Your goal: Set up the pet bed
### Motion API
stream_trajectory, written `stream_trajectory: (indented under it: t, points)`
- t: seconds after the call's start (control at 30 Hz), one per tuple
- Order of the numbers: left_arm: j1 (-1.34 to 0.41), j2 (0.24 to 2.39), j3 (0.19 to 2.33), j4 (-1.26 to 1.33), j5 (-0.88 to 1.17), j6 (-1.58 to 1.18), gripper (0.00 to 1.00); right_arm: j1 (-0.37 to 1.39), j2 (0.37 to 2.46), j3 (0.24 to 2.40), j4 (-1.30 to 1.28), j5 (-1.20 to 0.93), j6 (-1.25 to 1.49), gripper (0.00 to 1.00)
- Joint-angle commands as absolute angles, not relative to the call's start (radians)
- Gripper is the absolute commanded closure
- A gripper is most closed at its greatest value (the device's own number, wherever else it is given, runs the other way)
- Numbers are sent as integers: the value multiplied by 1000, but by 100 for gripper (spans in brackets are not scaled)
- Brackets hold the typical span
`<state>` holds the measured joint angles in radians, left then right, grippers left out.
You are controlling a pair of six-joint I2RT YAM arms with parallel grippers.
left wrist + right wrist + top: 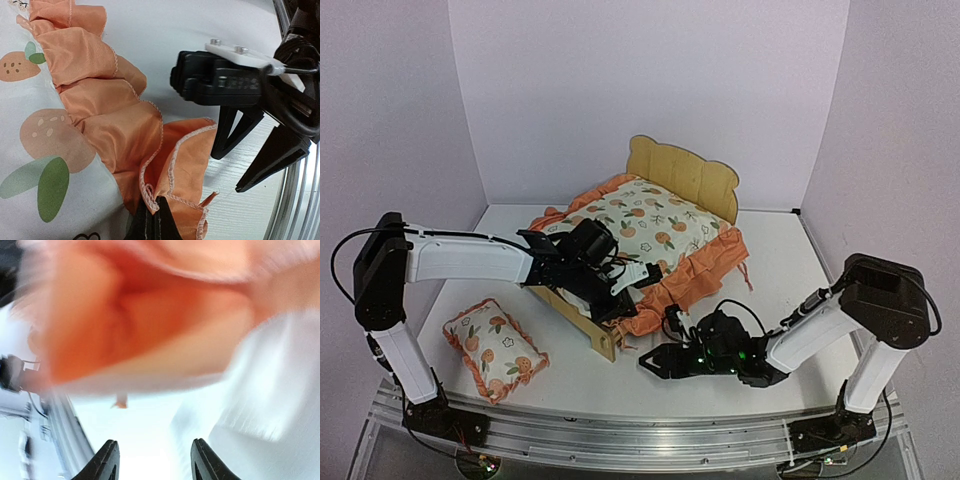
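White table: plywood pet bed stands mid-table, headboard toward the back wall. Small fruit-print pillow lies flat front-left, apart from bed.

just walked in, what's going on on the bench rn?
The left gripper is pinched shut on the orange ruffle of the mattress cushion, which lies on the pet bed. The right gripper is open and empty, close to that ruffle at the cushion's near corner. The small pillow lies on the table, off the bed to the left.
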<state>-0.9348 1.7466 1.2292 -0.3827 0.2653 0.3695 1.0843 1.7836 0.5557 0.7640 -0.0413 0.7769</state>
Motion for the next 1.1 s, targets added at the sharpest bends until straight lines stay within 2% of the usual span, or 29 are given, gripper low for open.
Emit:
stream_trajectory:
  t: [0.0, 0.2, 0.4, 0.53, 0.83, 0.97, 1.07]
  points:
    - [-916, 1743, 1198, -390, 189, 384, 100, 1144, 1822, 546, 1015, 114, 491, 49]
    - [-916, 1738, 1197, -390, 187, 386, 100, 1149, 1953, 575, 1254, 139, 454, 54]
    - [-916, 1738, 1200, -389, 186, 387, 100, 1149, 1979, 582, 1256, 177, 486, 66]
    - [-916, 1740, 1201, -387, 186, 390, 100, 1149, 1979, 579, 1256, 175, 493, 68]
    - [-916, 1745, 1207, -387, 180, 396, 100, 1150, 2015, 594, 1254, 149, 551, 81]
    - [-915, 1743, 1207, -386, 178, 397, 100, 1149, 2027, 591, 1252, 153, 579, 81]
    - [-916, 1743, 1208, -386, 178, 397, 100, 1149, 2021, 594, 1251, 157, 575, 87]
